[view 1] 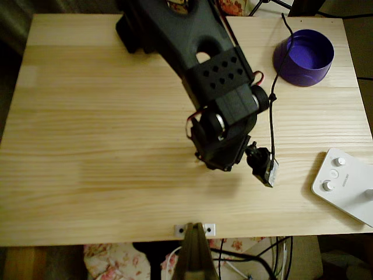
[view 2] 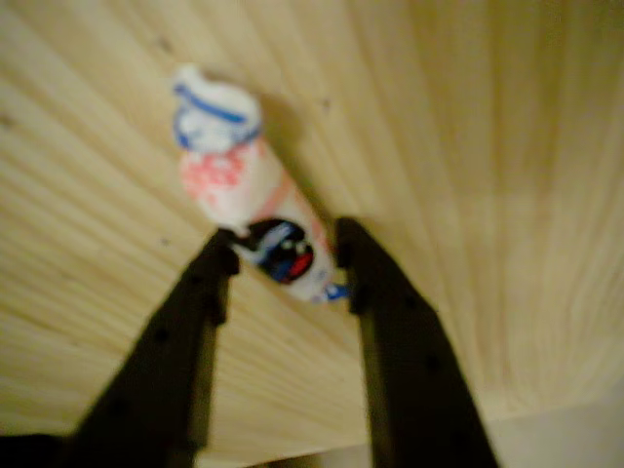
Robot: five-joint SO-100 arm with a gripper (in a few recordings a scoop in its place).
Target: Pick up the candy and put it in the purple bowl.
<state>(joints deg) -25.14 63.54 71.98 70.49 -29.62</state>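
Note:
In the wrist view the candy (view 2: 239, 166), a pale pink wrapped sweet with blue twisted ends and a dark marking, lies slantwise over the wooden table. Its lower end sits between my two black fingers, which touch it on both sides, so my gripper (view 2: 285, 255) is shut on the candy. Whether the candy rests on the wood or hangs just above it is unclear in the blur. From overhead, my black arm (view 1: 224, 116) reaches over the table's middle and hides the fingers and the candy. The purple bowl (view 1: 289, 65) stands empty at the far right corner, well apart from the arm.
A white device with knobs (view 1: 347, 184) lies at the right edge near the front. A black cable (view 1: 272, 116) hangs from the arm down to a small camera (view 1: 262, 164). A bracket (view 1: 195, 230) sits at the front edge. The left half of the table (view 1: 87, 128) is bare wood.

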